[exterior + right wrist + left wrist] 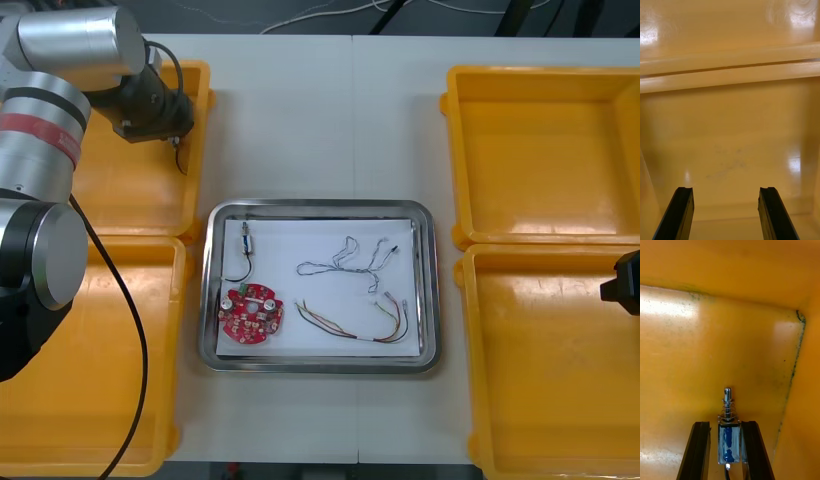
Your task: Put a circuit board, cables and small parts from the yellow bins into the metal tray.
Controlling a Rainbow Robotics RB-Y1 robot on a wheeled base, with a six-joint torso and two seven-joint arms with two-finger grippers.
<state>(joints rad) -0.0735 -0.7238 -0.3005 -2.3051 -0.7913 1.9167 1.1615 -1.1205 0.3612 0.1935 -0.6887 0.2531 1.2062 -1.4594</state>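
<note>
Left jaws are closing on a small metal part (728, 429) lengthwise over the far-left yellow bin (130, 195); the metal tray (320, 206) is lying near-right of them. Right jaws are hanging apart at the desk's right edge.

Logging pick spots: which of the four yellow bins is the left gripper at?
The far left bin: there the left gripper is closing on a small metal part. The right gripper hangs open over the near right bin.

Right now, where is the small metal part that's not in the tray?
In the left wrist view, the small metal part sits between the jaws of the left gripper, inside the far left yellow bin.
</note>
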